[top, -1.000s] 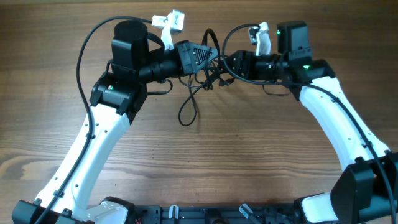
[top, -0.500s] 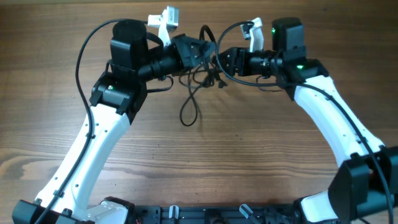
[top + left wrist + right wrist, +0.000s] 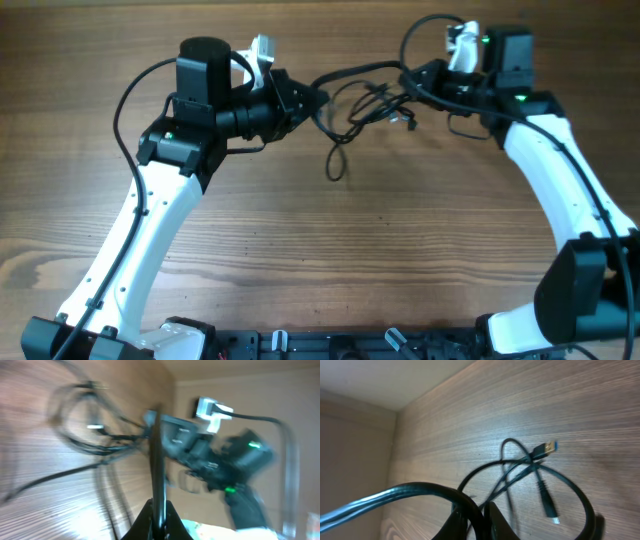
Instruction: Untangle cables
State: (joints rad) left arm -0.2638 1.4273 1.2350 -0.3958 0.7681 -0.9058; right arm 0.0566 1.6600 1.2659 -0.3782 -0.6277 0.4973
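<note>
The cables [image 3: 362,104] are thin black cords hanging in a loose tangle between my two grippers, above the wooden table [image 3: 400,230]. One strand runs in a slack bow from my left gripper [image 3: 312,98] to my right gripper [image 3: 408,78], and a loop droops toward the table. In the left wrist view my left gripper [image 3: 159,516] is shut on a black cord that rises straight up from its jaws. In the right wrist view my right gripper [image 3: 481,516] is shut on a thick curved cord. Below it lie loops [image 3: 530,476] and a blue-tipped USB plug [image 3: 548,449].
Both arms reach toward the far edge of the table from the near corners. The arms' own thick black wires arc over them [image 3: 125,110]. A pale wall [image 3: 365,390] borders the table's far side.
The right gripper has shut on a cord and moved right and toward the far edge. The left gripper drew slightly left. The tangle stretched out between them and its hanging loop shifted right.
</note>
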